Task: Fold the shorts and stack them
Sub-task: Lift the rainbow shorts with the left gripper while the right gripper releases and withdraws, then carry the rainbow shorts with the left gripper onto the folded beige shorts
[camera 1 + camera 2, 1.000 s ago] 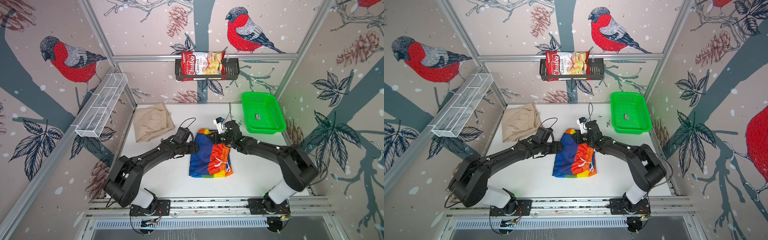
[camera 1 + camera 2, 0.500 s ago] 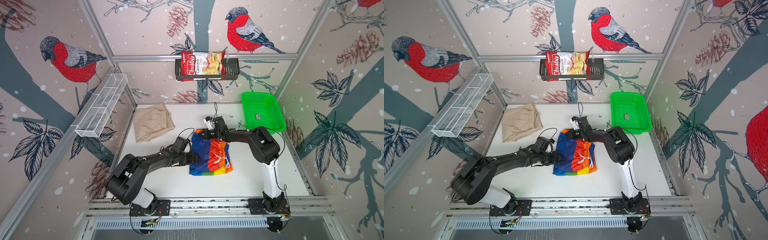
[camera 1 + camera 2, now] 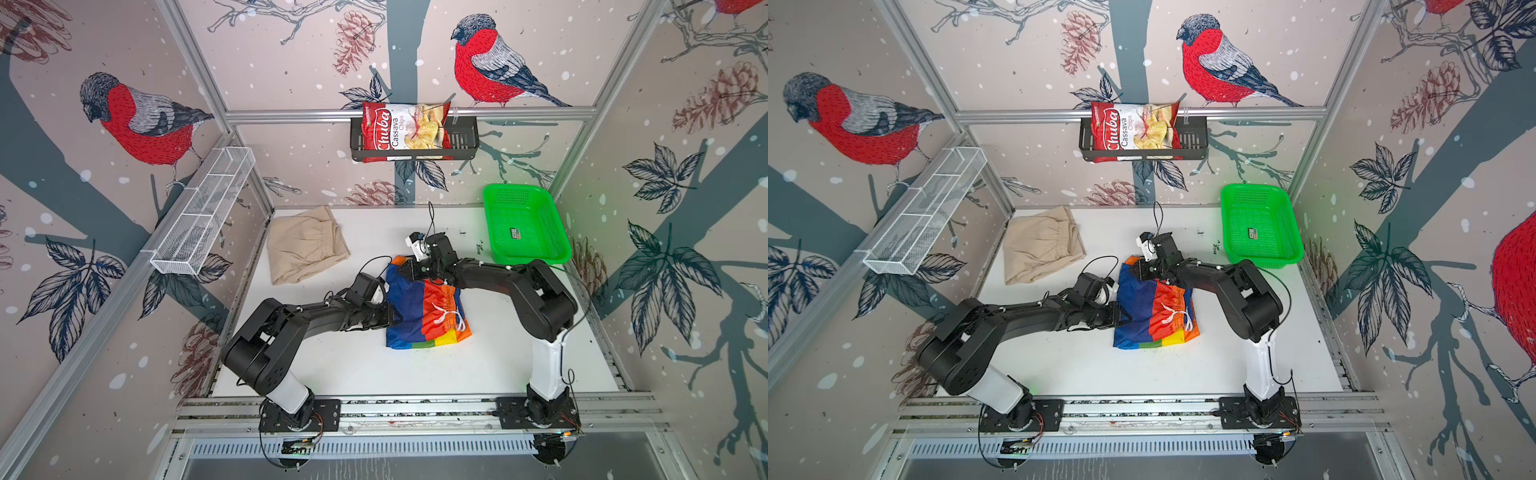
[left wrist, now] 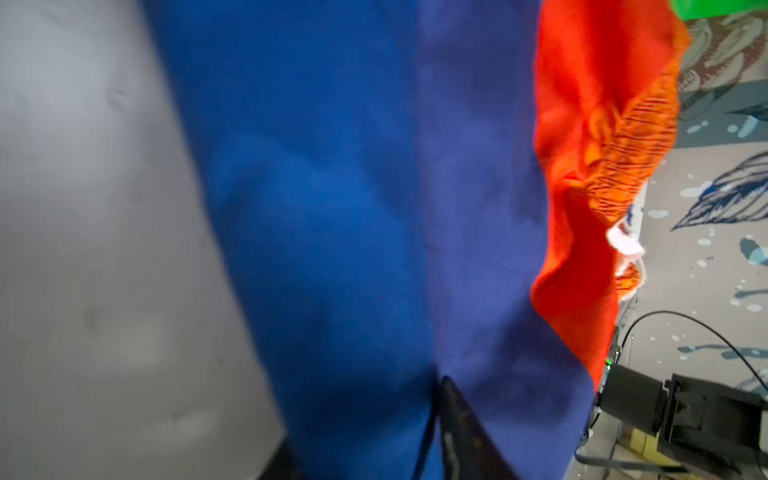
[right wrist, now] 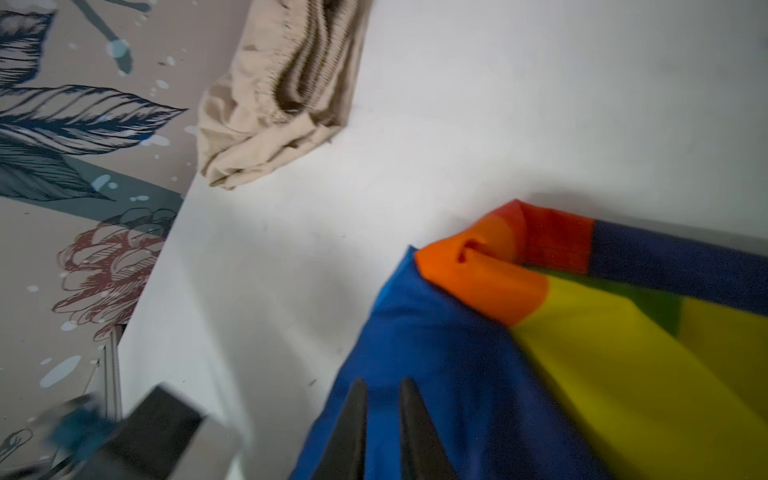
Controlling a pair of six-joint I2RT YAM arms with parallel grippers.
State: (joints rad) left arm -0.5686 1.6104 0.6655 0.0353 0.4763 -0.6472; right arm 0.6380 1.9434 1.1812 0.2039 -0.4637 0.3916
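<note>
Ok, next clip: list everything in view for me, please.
rainbow shorts: one pair, red, orange, yellow, green and blue, mid-table
beige shorts: one pair, beige, far left corner of the table
basket: one, green, far right corner
chip bag: one, red and white, in the shelf
shelf: one, black, on the back wall
wire tray: one, white, on the left wall
table: one, white
left gripper: one, black, at the rainbow shorts' left edge
right gripper: one, black, part open just above blue cloth near their far edge
</note>
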